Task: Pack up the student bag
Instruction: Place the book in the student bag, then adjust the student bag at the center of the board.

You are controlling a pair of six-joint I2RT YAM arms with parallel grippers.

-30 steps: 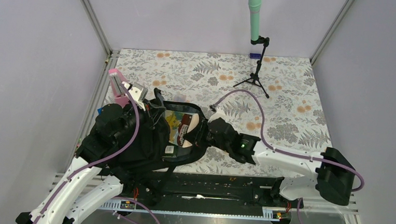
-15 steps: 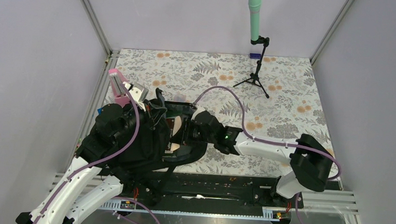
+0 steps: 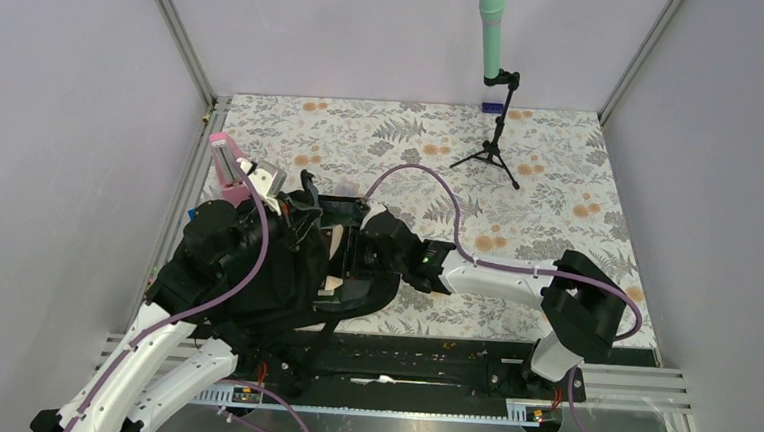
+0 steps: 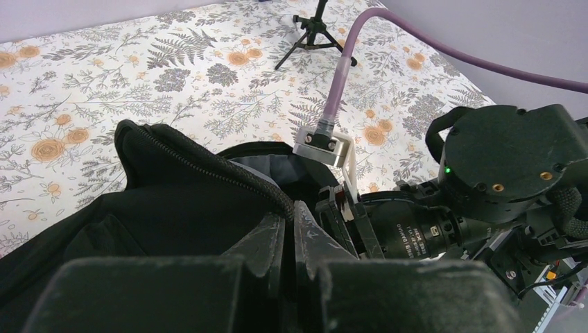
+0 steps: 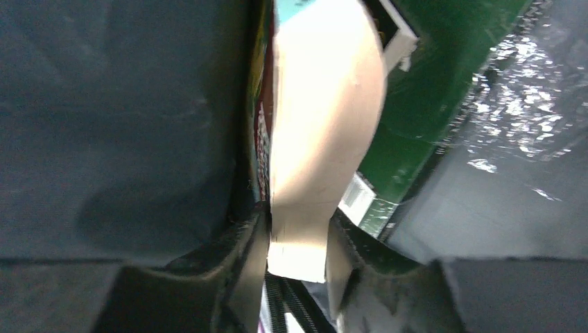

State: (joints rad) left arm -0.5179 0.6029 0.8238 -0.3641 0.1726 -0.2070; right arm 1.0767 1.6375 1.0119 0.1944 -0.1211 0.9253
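Observation:
The student bag [image 3: 274,270] is a black backpack lying at the table's near left, its zipped mouth open toward the right. My left gripper [image 4: 290,211] is shut on the bag's zip rim [image 4: 208,163] and holds the mouth up; in the top view it is at the bag's upper edge [image 3: 293,211]. My right gripper [image 5: 295,253] is inside the mouth, opening around the edge of a thin book with a cream cover [image 5: 326,125]. A green book [image 5: 444,83] lies beside it in the bag. From above, only the right gripper's fingertips are hidden in the opening.
A green cylinder on a small black tripod [image 3: 490,148] stands at the far centre-right. A pink and white object [image 3: 226,158] sits by the left frame rail. Metal posts stand at the far corners. The floral cloth [image 3: 558,217] covers the table.
My right arm has pushed left into the bag's mouth with the book. The colourful cover, plain to see a second ago, is now almost wholly inside. The left gripper has not moved.

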